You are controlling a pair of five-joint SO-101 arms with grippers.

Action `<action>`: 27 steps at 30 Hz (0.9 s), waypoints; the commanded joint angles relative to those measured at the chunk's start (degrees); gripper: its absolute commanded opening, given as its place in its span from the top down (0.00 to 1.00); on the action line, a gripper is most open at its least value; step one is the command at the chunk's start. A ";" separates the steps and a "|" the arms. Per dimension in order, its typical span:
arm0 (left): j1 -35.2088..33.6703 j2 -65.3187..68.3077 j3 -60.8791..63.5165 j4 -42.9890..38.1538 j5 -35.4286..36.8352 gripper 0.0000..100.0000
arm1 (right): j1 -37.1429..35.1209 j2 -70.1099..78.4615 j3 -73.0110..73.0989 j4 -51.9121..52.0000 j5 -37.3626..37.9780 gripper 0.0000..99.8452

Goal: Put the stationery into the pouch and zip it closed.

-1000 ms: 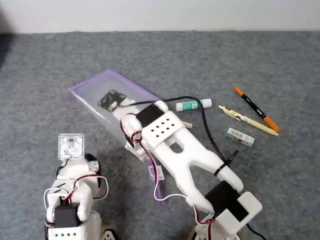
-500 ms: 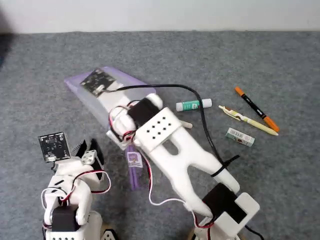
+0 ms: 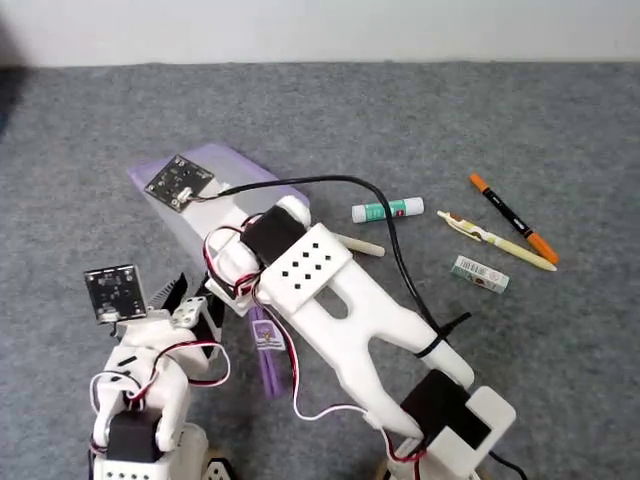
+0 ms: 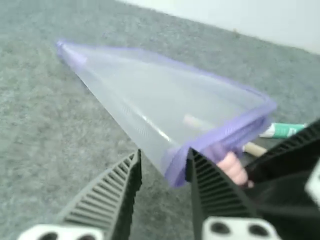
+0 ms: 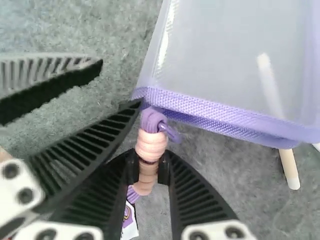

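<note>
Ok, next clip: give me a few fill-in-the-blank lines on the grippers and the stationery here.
The right gripper is shut on the zipper ____ of the pouch.
The left gripper is ____, with its jaws either side of the pouch's corner.
The glue stick and marker lie on the table, not yet ____ the pouch.
Missing words: pull; open; inside.

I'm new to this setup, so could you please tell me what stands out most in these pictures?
The translucent purple-edged pouch lies left of centre on the table, with the right gripper shut on its beaded zipper pull and the open left gripper straddling a corner. To its right lie a glue stick, an orange marker, a pen and an eraser, all outside it.
</note>
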 commanded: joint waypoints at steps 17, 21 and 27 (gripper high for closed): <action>6.24 -0.88 -0.31 2.37 0.00 0.86 | -2.07 -5.76 -4.13 2.86 -0.44 0.99; 7.03 -0.88 -0.31 2.11 0.00 0.86 | -2.07 -5.76 -4.13 3.21 -0.44 0.99; 4.40 -0.88 0.40 0.70 0.00 0.86 | -2.15 -7.52 -4.04 3.30 1.23 0.99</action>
